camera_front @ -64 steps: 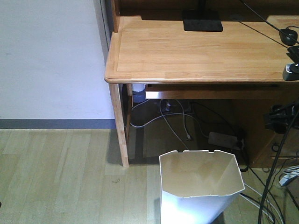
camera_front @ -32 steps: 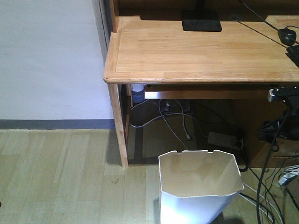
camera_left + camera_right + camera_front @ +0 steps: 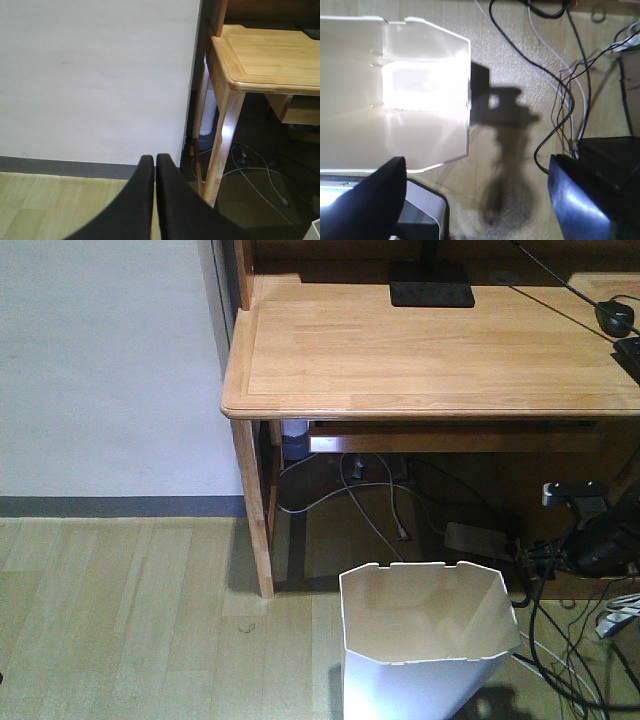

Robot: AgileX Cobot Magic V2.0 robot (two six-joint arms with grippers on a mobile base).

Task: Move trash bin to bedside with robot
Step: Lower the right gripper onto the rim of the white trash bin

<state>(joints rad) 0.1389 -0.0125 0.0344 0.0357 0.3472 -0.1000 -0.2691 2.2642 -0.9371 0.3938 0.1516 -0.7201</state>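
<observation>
Standing on the pale wooden floor (image 3: 120, 620) before the light wooden desk (image 3: 430, 350), the tall white plastic trash bin (image 3: 420, 690) looks light and thin-walled, best pinched over its rim by the right gripper (image 3: 476, 165), jaws spread wide, while the left gripper (image 3: 155, 195) has its jaws pressed together.

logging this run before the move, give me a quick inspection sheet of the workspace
surface: wood-plank floor, no spills seen.
job's things: trash bin upright in front of the desk, nothing seen inside; bedside not in view.
clutter: power strip under the desk.
grippers: left gripper shut, holding nothing; right gripper open, beside the bin, holding nothing.
cables: black and white cables loose on the floor right of the bin.
surroundings: light wooden desk, white wall with grey baseboard.
</observation>
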